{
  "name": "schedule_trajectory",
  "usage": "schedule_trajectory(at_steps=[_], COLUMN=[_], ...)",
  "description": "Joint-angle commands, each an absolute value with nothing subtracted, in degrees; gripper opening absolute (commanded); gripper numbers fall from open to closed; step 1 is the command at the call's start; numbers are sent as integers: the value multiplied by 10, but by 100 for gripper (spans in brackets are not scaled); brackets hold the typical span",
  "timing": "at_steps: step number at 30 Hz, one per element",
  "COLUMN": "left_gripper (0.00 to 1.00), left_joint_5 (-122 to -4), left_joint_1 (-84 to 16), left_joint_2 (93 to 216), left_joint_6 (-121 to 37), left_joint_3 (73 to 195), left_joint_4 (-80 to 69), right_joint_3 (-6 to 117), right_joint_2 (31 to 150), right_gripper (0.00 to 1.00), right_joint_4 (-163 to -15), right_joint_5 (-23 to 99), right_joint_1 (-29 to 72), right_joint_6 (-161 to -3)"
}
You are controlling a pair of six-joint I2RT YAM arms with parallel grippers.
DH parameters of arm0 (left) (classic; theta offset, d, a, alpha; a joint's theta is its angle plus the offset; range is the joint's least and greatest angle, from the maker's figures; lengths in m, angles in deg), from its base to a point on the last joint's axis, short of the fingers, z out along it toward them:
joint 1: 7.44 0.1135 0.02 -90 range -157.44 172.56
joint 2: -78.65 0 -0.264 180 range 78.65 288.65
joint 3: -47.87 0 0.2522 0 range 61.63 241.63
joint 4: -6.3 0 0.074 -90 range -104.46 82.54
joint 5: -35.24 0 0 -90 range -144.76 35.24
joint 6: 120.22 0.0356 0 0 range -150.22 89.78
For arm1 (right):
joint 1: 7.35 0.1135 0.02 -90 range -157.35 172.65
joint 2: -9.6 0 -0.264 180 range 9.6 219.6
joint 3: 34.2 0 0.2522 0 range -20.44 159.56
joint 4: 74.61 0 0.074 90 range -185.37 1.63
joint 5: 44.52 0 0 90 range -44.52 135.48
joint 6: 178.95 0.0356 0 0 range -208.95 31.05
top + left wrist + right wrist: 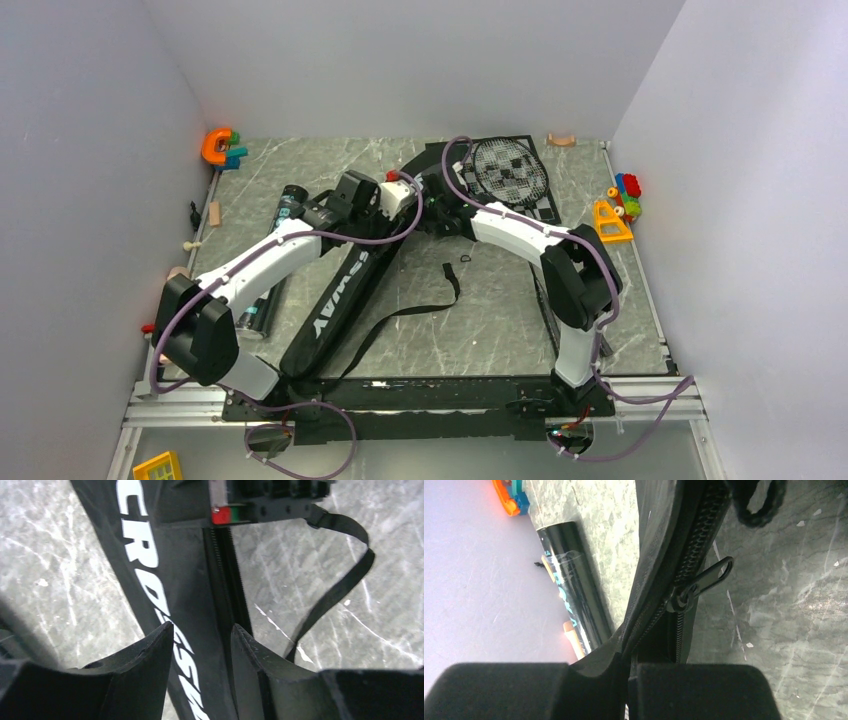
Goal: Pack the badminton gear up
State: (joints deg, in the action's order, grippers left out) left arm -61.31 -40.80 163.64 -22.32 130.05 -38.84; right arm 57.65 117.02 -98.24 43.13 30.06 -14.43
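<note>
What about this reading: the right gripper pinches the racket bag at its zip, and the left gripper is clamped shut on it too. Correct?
Not quite. The left wrist view shows the left gripper open, fingers apart over the racket bag. The right gripper does pinch the bag at its zip.

Left arm [262, 262] hides the middle of the tube [292, 203].
</note>
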Motion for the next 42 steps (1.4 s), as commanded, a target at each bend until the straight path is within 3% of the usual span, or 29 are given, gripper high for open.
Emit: schedule_trajectory(at_steps=[1, 7, 13, 23, 32, 42], left_gripper=[48, 40, 47, 54, 56, 53], left_joint_5=[-555, -554, -652, -700, -601, -567], left_joint_1=[-406, -406, -408, -414, -414, -413], left_joint_2=[1633, 1641, 1616, 1622, 1625, 1648], left_joint_6=[-193, -190, -205, -227, -248, -237], left_joint_3=[1297, 1295, 1289, 1303, 1274, 1292], left_joint_4=[-346, -344, -353, -351, -294, -288], right_joint_3=[593, 581, 582, 590, 597, 572], right_joint_2=[1132, 1123, 1127, 1130, 1132, 1111], right_gripper=[8, 8, 8, 8, 8, 9], right_joint_4=[-971, -963, -961, -954, -962, -961], right_joint_5=[437, 437, 433, 417, 419, 426], right_joint_1=[304, 304, 304, 304, 305, 309], right_joint_6=[-151, -150, -150, -158, -161, -161])
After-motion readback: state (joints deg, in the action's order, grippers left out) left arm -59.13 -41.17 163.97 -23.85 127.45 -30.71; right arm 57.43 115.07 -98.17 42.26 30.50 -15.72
